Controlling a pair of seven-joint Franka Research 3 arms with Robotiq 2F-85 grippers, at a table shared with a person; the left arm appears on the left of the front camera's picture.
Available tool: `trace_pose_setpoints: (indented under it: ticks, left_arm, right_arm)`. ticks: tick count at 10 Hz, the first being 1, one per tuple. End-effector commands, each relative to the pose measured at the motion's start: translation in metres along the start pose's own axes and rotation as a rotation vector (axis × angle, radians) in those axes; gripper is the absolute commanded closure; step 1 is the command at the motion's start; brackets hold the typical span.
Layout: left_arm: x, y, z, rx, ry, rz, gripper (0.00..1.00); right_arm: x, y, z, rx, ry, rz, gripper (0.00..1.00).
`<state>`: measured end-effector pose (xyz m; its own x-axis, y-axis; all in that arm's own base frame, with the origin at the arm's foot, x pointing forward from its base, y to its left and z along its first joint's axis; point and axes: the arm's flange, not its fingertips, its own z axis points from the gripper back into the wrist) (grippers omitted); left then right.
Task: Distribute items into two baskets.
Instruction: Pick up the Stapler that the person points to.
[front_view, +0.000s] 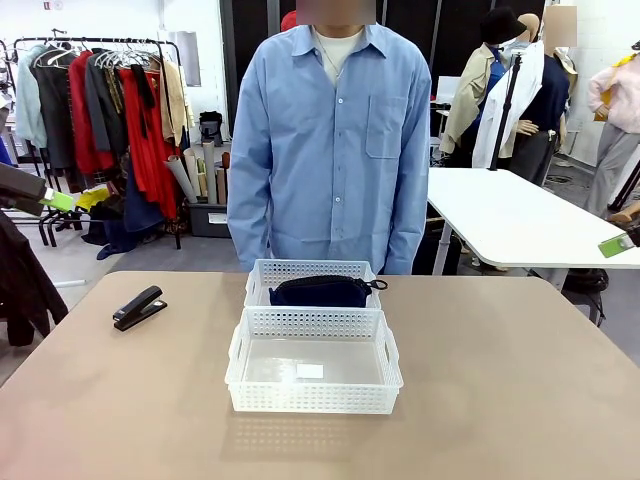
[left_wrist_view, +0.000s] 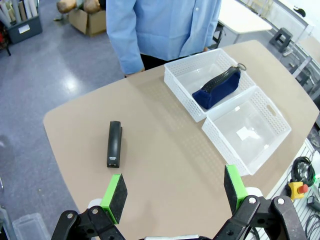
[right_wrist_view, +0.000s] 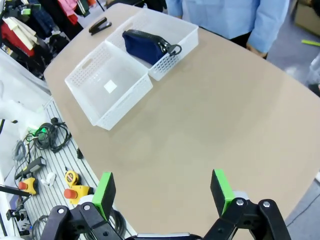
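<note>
Lying in the basket (front_view: 262, 270) just behind the labelled basket (front_view: 310, 399), the pouch (front_view: 322, 291) is away from the stapler (front_view: 139, 306) at that basket's left, while the left claw (left_wrist_view: 174, 190) and right claw (right_wrist_view: 162, 191) hang spread, empty.

Your black, green-padded left gripper (left_wrist_view: 174, 190) hangs empty, jaws wide, at nine o'clock; your right gripper (right_wrist_view: 162, 191) likewise at three.

Matt tabletop (front_view: 520, 380), soft fabric pouch (front_view: 322, 291)
</note>
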<state>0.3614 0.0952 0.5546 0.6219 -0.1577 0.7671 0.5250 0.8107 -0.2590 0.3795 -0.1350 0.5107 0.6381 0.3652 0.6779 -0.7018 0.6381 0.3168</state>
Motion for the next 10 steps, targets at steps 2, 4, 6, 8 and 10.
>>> trace_pose_setpoints:
  ticks: [2, 4, 6, 8, 10]
  left_arm:
    - [0.0000, 0.0009, -0.0012, -0.016, -0.019, -0.005, 0.00]
    - [0.0000, 0.0009, -0.0012, -0.016, -0.019, -0.005, 0.00]
    - [0.0000, 0.0009, -0.0012, -0.016, -0.019, -0.005, 0.00]
    - [0.0000, 0.0009, -0.0012, -0.016, -0.019, -0.005, 0.00]
    - [0.0000, 0.0009, -0.0012, -0.016, -0.019, -0.005, 0.00]
  right_arm:
    - [0.0012, -0.0007, 0.0012, -0.001, 0.004, 0.003, 0.00]
    - [0.0012, -0.0007, 0.0012, -0.001, 0.004, 0.003, 0.00]
    - [0.0012, -0.0007, 0.0012, -0.001, 0.004, 0.003, 0.00]
    - [0.0012, -0.0007, 0.0012, -0.001, 0.004, 0.003, 0.00]
    - [0.0012, -0.0007, 0.0012, -0.001, 0.004, 0.003, 0.00]
